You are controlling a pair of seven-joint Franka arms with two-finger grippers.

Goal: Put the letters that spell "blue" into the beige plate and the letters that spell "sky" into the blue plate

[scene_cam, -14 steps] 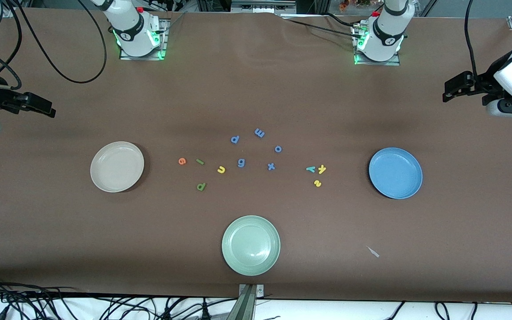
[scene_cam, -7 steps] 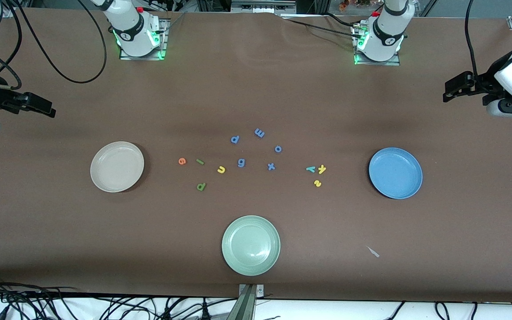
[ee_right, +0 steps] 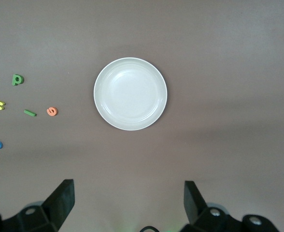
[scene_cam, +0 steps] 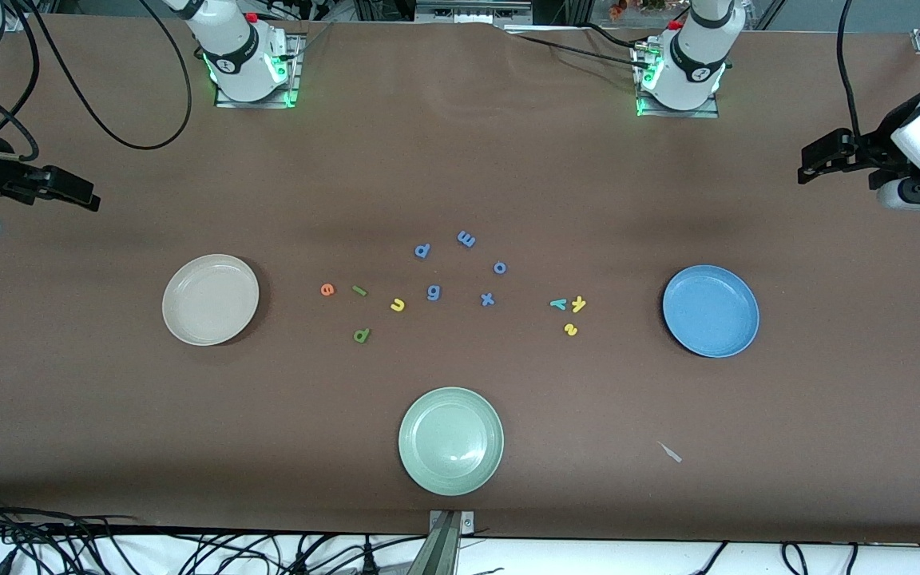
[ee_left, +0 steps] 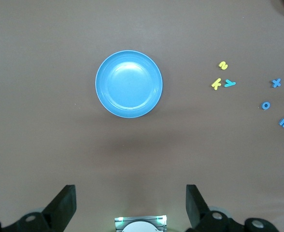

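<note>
The beige plate (scene_cam: 211, 299) (ee_right: 130, 94) lies toward the right arm's end. Beside it are the orange e (scene_cam: 327, 289) (ee_right: 51, 111), green l (scene_cam: 359, 291), yellow u (scene_cam: 398, 304) and dark green p (scene_cam: 361, 335). The blue plate (scene_cam: 711, 311) (ee_left: 129, 84) lies toward the left arm's end, with the teal y (scene_cam: 558, 303), yellow k (scene_cam: 579, 303) and yellow s (scene_cam: 570, 329) beside it. My left gripper (scene_cam: 805, 164) (ee_left: 131, 203) hangs open and empty, high over the table's end past the blue plate. My right gripper (scene_cam: 91, 200) (ee_right: 129, 200) is open and empty, high past the beige plate.
A pale green plate (scene_cam: 450, 441) sits near the front edge at the middle. Several all-blue letters (scene_cam: 466, 238) are scattered between the two letter groups. A small pale scrap (scene_cam: 672, 453) lies near the front, toward the left arm's end.
The left arm's hand has not moved. The plates, letters and right arm are where they were.
</note>
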